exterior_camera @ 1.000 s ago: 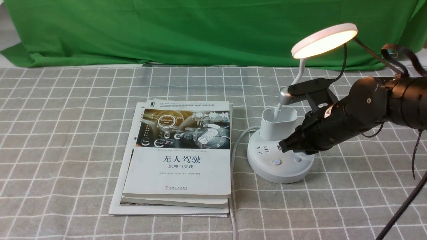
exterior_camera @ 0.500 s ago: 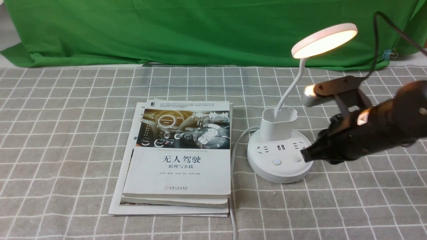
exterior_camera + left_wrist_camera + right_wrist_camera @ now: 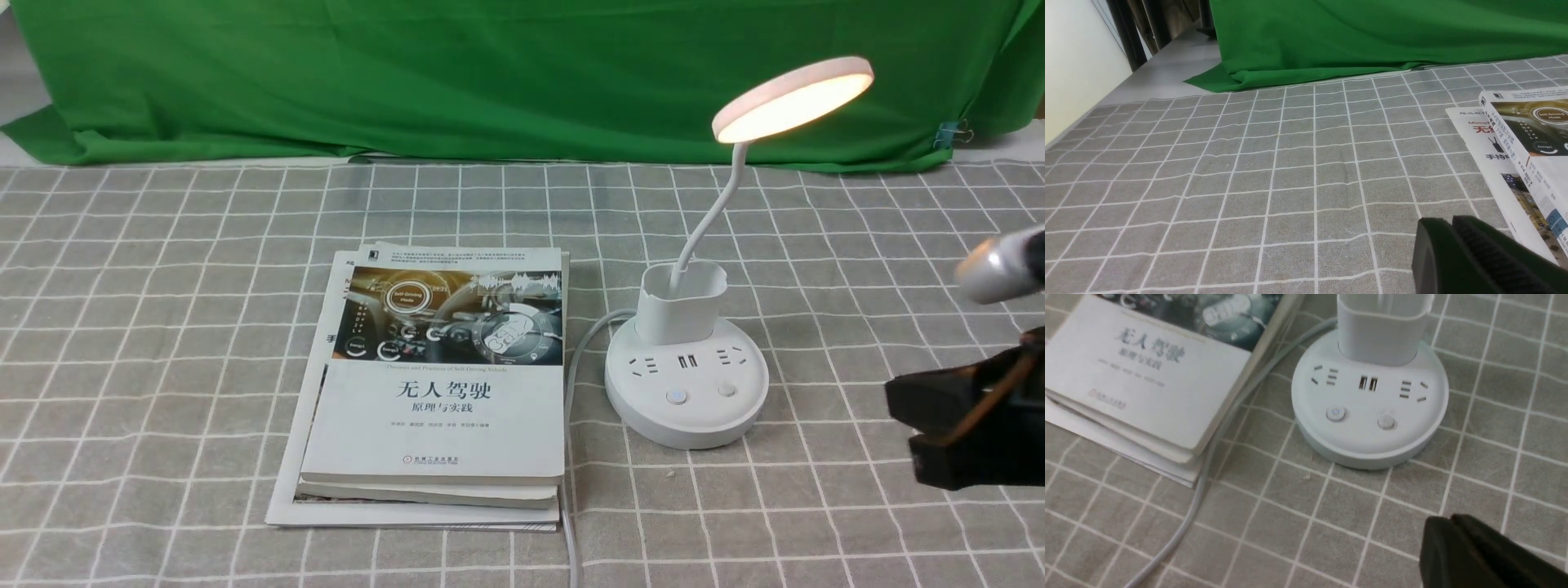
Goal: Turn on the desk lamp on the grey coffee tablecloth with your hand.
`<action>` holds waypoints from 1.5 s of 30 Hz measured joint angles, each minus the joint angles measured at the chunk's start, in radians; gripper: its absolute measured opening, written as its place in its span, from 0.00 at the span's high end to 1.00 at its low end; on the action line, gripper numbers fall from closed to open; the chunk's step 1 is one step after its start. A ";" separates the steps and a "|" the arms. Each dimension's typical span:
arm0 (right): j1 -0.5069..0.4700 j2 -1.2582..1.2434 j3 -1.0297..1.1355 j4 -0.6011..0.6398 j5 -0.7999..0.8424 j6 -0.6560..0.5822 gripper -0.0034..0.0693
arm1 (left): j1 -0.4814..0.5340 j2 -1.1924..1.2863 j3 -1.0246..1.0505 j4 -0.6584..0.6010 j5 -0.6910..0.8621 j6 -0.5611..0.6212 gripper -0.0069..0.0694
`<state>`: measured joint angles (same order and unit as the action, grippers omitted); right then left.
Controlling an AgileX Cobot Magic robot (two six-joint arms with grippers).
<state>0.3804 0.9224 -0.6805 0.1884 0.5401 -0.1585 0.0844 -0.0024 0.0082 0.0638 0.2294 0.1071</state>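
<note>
The white desk lamp (image 3: 682, 306) stands on the grey coffee tablecloth (image 3: 163, 327), right of centre. Its round disc head (image 3: 792, 96) glows warm white. Its round base (image 3: 686, 408) shows sockets and two buttons (image 3: 676, 398). My right gripper (image 3: 902, 433) is at the right edge, well clear of the base, with its jaws shut and empty. In the right wrist view the base (image 3: 1370, 437) lies ahead of the shut gripper (image 3: 1447, 517). My left gripper (image 3: 1447, 220) is shut and empty over bare cloth; it is out of the front view.
A stack of books (image 3: 441, 384) lies left of the lamp, and shows in the left wrist view (image 3: 1527, 134). The lamp's grey cord (image 3: 571, 367) runs between books and base toward the front edge. A green cloth (image 3: 490, 73) hangs at the back.
My right arm has drawn back to the right, from over the lamp base to the frame's right edge. The lamp head glows in every frame. The lamp and books have not moved.
</note>
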 joint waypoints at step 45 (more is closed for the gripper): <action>-0.241 -0.921 0.688 -0.003 -0.302 -0.045 0.89 | 0.000 0.000 0.000 0.000 -0.001 0.000 0.88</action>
<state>0.1392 0.0014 0.0070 0.1854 0.2377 -0.2038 0.0844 -0.0024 0.0082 0.0638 0.2285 0.1071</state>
